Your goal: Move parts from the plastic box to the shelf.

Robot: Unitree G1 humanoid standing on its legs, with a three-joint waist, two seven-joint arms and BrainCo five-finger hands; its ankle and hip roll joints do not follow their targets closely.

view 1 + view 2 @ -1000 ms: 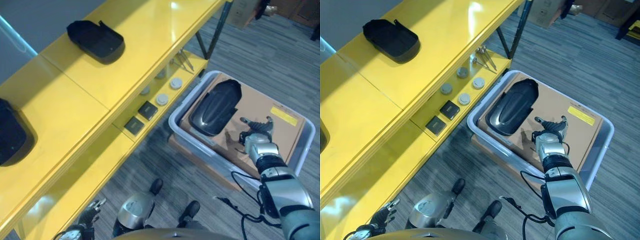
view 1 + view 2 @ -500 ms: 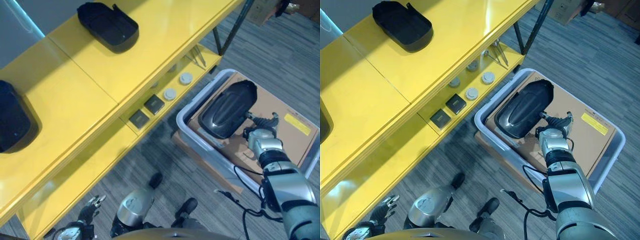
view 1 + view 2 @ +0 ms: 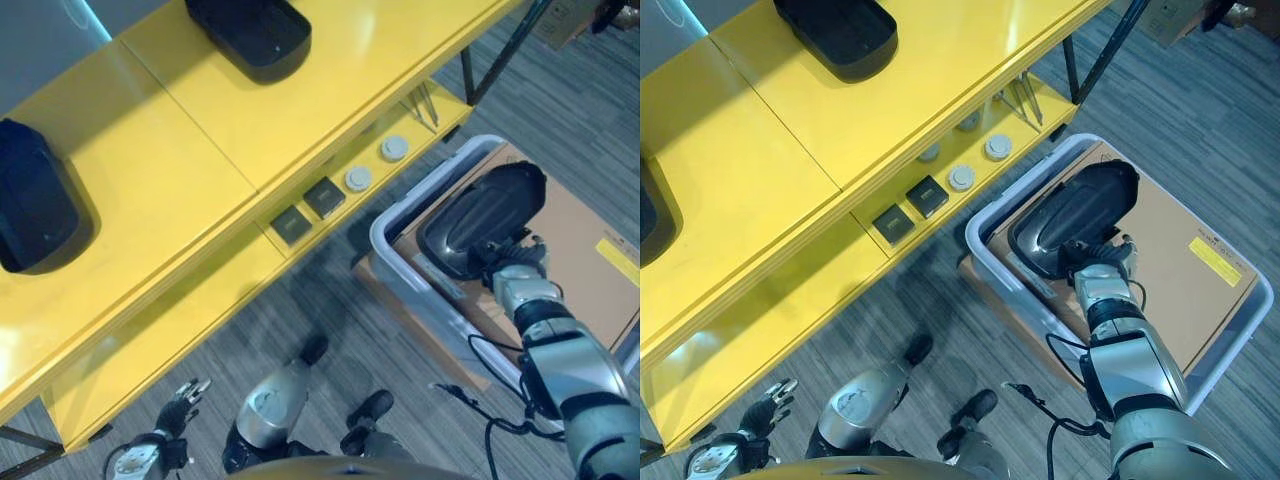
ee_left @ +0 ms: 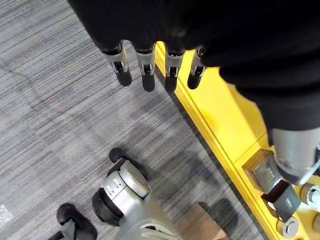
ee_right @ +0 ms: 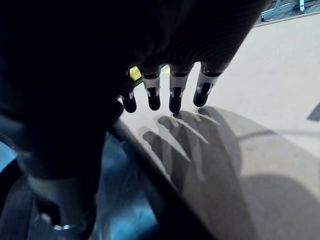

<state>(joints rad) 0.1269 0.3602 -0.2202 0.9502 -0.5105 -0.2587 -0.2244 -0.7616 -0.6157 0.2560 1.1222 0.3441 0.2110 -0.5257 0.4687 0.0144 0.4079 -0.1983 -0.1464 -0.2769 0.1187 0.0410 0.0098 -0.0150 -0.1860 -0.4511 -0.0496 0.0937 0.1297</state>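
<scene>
Since the earlier frames, the right hand (image 3: 1098, 268) has come closer to the glossy black part (image 3: 1076, 218) in the plastic box (image 3: 985, 262) and now sits at its near edge; the whole view has also shifted, so the camera moved too. In the right wrist view the fingers (image 5: 175, 95) hang straight and relaxed over the brown cardboard (image 5: 260, 90), while the thumb side lies along the dark edge of the part. They are not curled around it, so I judge the hand is open and the part is not yet gripped.

The part rests on the cardboard inside the box, at the end nearest to the yellow shelf (image 3: 200, 150). Two other black parts (image 3: 250, 30) already lie on the top level of the shelf, and small round and square pieces (image 3: 340, 185) sit on a lower level.

The left hand (image 4: 150, 67) hangs low by the edge of the shelf, open and holding nothing.

For this step, I think the hand should take the rim of the part between thumb and fingers, deep enough that the smooth shell does not slip. The part looks wide and curved, so a lift from one end may tip it. The wall of the box is near, and the part should go up above it before it goes sideways to the shelf.
</scene>
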